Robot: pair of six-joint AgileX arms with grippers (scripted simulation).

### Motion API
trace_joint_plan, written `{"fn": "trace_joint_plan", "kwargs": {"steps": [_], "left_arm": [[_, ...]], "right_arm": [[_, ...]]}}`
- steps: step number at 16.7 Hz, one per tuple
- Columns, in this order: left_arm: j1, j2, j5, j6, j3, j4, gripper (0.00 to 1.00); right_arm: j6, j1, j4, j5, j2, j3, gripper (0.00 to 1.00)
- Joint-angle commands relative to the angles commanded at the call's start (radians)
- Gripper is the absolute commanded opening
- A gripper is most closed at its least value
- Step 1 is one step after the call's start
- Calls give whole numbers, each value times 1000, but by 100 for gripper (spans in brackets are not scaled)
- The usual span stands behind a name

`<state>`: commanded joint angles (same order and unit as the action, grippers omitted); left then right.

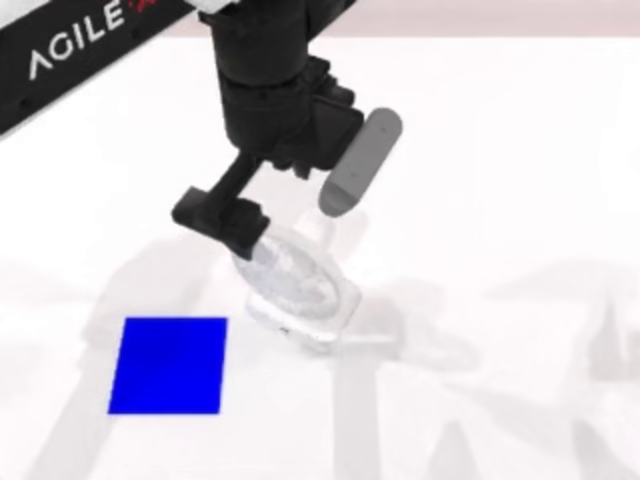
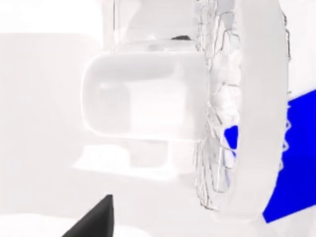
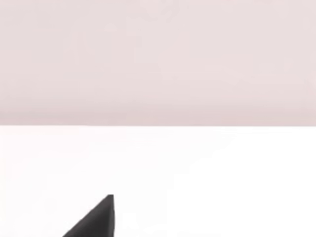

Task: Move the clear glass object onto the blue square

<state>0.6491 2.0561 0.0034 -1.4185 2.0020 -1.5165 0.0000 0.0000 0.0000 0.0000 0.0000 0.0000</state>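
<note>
The clear glass object point(image 1: 298, 287) rests on the white table a little right of the blue square point(image 1: 168, 365), apart from it. My left gripper point(image 1: 290, 220) hangs over the glass's far side, open, its black finger point(image 1: 222, 214) above the glass's upper-left edge and its grey finger point(image 1: 358, 165) standing off to the right. In the left wrist view the glass object point(image 2: 148, 98) fills the picture, base towards me, with the blue square point(image 2: 296, 158) behind it and one dark fingertip point(image 2: 96, 222) at the edge. My right arm is out of the top view.
The left arm's black link point(image 1: 80, 50) crosses the far left corner of the top view. The right wrist view shows bare white table point(image 3: 197, 173), a pale wall and one dark fingertip point(image 3: 96, 222).
</note>
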Motion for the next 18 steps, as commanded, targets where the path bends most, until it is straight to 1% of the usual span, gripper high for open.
{"fn": "trace_joint_plan", "kwargs": {"steps": [3,8,13,18], "left_arm": [[3,-4,-2,-2,-42,41,100],[3,-16,-1,-2,-208,190,100],[3,-17,-2,-3,-224,205,100],[3,-17,-2,-3,-224,205,62]], "right_arm": [[0,0,0,0,0,0,100],[0,0,0,0,0,0,100],[0,0,0,0,0,0,100],[0,0,0,0,0,0,100]]}}
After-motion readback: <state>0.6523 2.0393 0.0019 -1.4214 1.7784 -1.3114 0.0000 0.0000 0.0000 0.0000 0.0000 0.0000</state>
